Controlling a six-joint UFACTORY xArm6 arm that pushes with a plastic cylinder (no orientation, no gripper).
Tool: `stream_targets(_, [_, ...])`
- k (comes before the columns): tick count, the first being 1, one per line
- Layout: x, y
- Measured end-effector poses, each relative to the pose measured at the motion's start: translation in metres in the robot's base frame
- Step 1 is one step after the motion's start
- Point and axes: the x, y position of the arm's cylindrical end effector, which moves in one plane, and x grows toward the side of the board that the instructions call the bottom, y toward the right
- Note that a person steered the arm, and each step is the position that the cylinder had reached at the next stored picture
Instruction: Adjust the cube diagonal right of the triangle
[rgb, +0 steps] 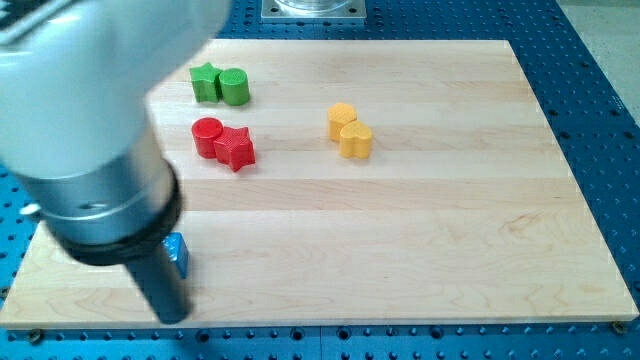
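Arm: the large pale grey arm housing (85, 90) with its dark collar filled the view's left and hid part of the pale wooden board (420, 250).
Rod: the straight dark rod (160, 280) dropped from the collar toward the board's lower left corner.
My tip: my tip (172, 316) stood near the view's bottom edge of the board, just below and beside the blue block; contact could not be told.
Pincer: the arm carried none, so there was nothing to release, clench or grasp.
Blue block: a small blue block (179, 253), mostly hidden behind the rod, showed only a sliver; its shape could not be made out.
Green pair: a green star-shaped block (205, 83) touched a green cylinder (235, 87) near the view's top.
Red pair: a red cylinder (207, 136) touched a red star-shaped block (236, 148) below the green pair.
Yellow pair: a yellow rounded block (342, 119) touched a yellow heart-shaped block (356, 140), well apart to the view's right.
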Motion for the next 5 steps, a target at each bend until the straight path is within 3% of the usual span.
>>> stream_targets(1, [-0.019,-0.036])
stream_targets(2, [-0.029,-0.036])
stream_targets(3, [0.002,-0.019])
stream_targets(5, [-0.030,0.011])
